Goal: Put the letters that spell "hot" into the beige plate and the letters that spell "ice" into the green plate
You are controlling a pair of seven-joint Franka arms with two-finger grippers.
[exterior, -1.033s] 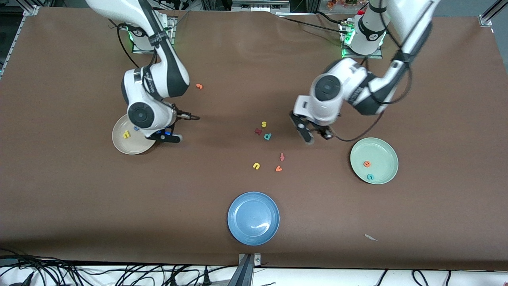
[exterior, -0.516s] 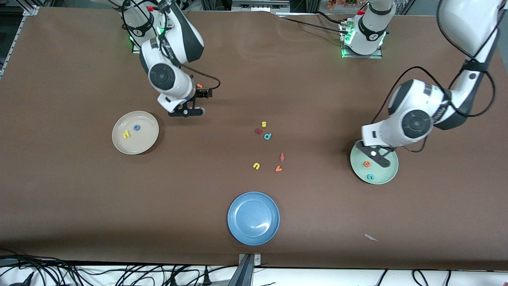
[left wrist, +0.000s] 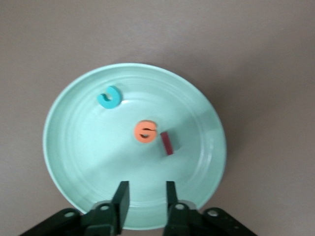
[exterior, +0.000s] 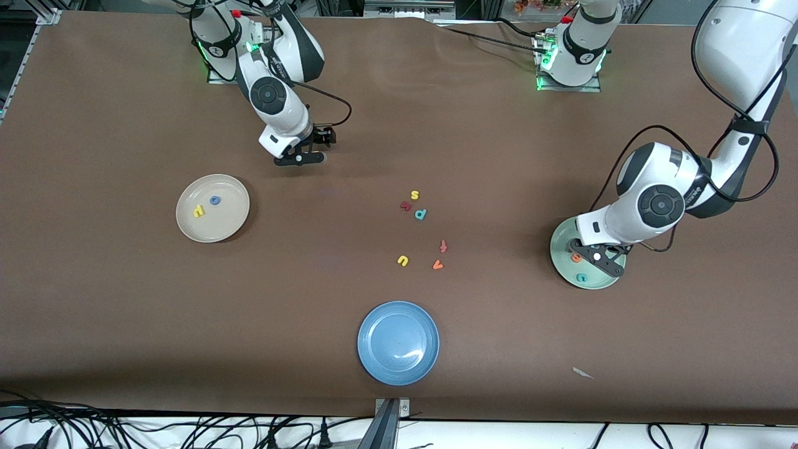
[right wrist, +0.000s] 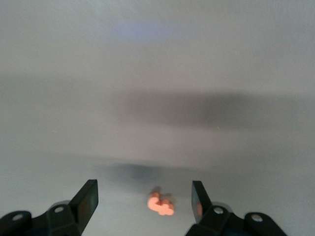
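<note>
Lying in the green plate [left wrist: 74, 172] were the red "i" [left wrist: 167, 143], orange "e" [left wrist: 145, 132] and teal "c" [left wrist: 109, 97]; the left end effector [left wrist: 143, 199] hung narrowly parted above. The right end effector [right wrist: 143, 199], wide, hovered over the orange "t" [right wrist: 160, 203].

A: What covers the surface [exterior: 124, 324]?
B: A brown mat, evenly lit.
A: And at its edges?
B: Black cables [exterior: 187, 430] along the near edge; metal frame rails [exterior: 770, 22] at the corners.

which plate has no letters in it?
The blue plate, nearest the front camera. The beige plate holds a yellow and a blue letter; the green plate holds teal, orange and dark red ones.
</note>
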